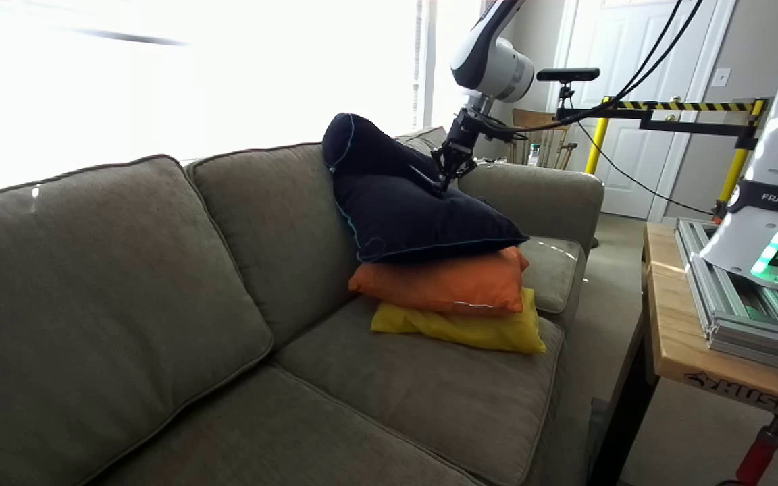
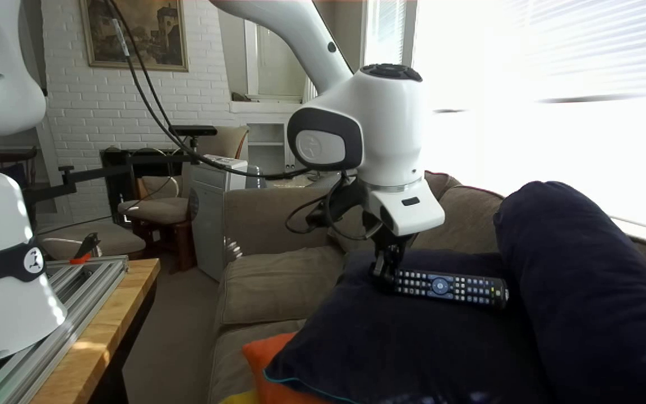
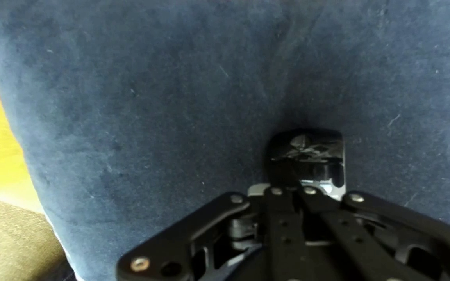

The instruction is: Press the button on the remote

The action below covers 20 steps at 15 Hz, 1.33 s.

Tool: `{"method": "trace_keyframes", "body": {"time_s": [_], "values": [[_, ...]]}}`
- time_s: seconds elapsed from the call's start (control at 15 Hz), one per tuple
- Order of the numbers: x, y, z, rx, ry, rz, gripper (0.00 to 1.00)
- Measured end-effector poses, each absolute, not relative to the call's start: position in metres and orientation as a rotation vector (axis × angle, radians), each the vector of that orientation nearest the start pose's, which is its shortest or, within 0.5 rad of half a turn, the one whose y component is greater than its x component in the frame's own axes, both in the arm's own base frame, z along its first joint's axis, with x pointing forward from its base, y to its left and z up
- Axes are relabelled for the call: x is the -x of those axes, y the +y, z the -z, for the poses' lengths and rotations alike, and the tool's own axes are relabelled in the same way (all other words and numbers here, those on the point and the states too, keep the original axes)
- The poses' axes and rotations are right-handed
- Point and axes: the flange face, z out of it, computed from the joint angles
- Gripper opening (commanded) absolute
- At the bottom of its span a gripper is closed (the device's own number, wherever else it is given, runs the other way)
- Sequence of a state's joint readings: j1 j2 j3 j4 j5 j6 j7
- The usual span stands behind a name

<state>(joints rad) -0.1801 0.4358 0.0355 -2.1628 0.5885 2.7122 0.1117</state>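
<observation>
The slim, oblong remote (image 2: 452, 288) lies buttons-up on a plush navy cushion (image 2: 413, 336). At the remote's glossy, rounded end is the black gripper (image 3: 293, 190), fingers pressed together. Beneath are an orange pillow (image 1: 439, 283), a yellow pillow (image 1: 467, 329) and the fabric sofa (image 1: 402, 385).

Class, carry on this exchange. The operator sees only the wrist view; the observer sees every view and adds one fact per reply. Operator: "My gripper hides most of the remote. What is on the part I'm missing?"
Observer: In an exterior view, the remote shows rows of small buttons on either side of a round blue pad.
Operator: What does its hidden end lie near?
Observer: A second navy cushion, which rises beside it; whether they touch, I can't tell.
Operator: And what holds up the lower navy cushion under the remote?
Observer: A stack: an orange pillow directly beneath it, then a yellow pillow on the sofa seat.
</observation>
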Motion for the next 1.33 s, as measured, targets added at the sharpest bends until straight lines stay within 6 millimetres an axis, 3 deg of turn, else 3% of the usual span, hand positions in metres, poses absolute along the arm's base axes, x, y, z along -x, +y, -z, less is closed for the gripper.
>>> {"method": "trace_keyframes", "body": {"time_s": [0.67, 1.0, 1.27, 1.33], "values": [[-0.567, -0.101, -0.210, 2.629, 1.091, 0.183, 0.00], [-0.567, -0.105, -0.237, 2.614, 1.096, 0.194, 0.00], [-0.564, -0.105, -0.273, 2.611, 1.059, 0.182, 0.00], [-0.563, -0.104, -0.284, 2.618, 1.042, 0.174, 0.26]]}}
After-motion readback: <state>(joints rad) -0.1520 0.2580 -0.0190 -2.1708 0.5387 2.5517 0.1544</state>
